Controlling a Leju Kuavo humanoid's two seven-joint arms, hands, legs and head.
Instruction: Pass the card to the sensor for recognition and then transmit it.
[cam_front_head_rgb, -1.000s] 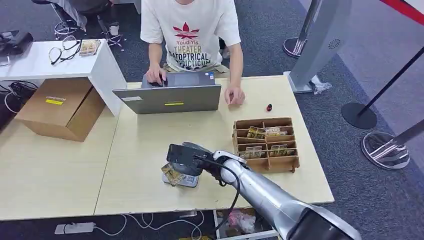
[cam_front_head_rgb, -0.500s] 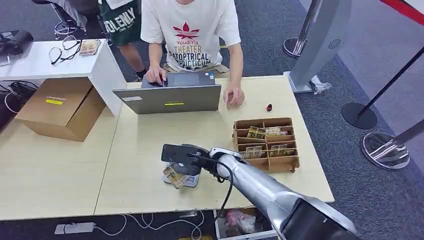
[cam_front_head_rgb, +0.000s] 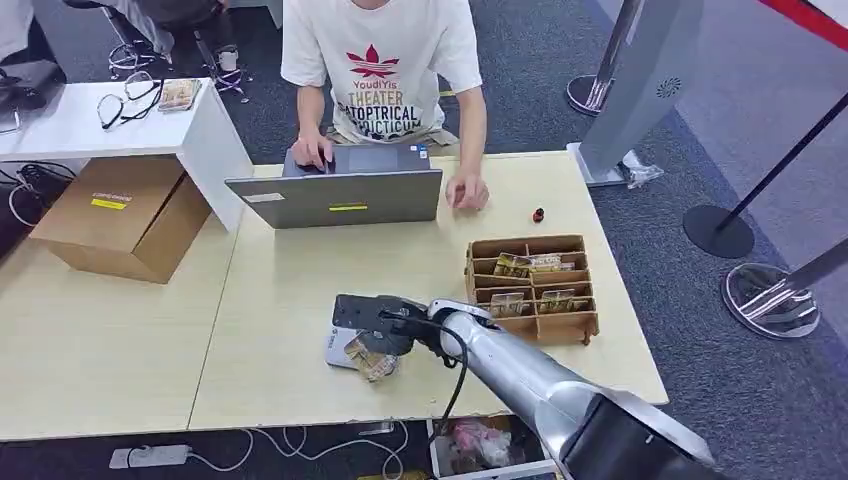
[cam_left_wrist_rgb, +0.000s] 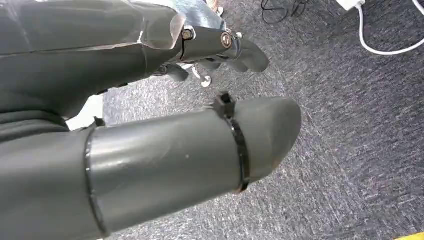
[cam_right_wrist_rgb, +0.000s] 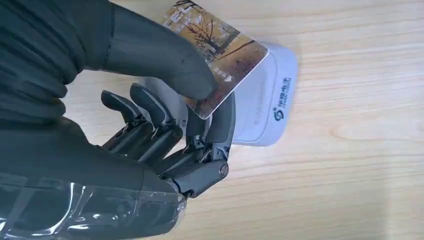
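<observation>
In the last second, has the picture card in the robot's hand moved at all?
Yes. The brown picture card, pinched in the right hand, has shifted rightward toward the wooden divided box and slightly nearer the table's front edge, partly off the white sensor pad.

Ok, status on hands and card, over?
Right hand pinches card over the white sensor. Left hand hangs over carpet, holding nothing. Nothing in the way.

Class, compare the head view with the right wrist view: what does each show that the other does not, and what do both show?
Head view alone: the laptop, the person typing and the wooden card box. Right wrist view alone: the logo printed on the white sensor. Both: the right robot hand pinching the card over the sensor, on the wooden table.
</observation>
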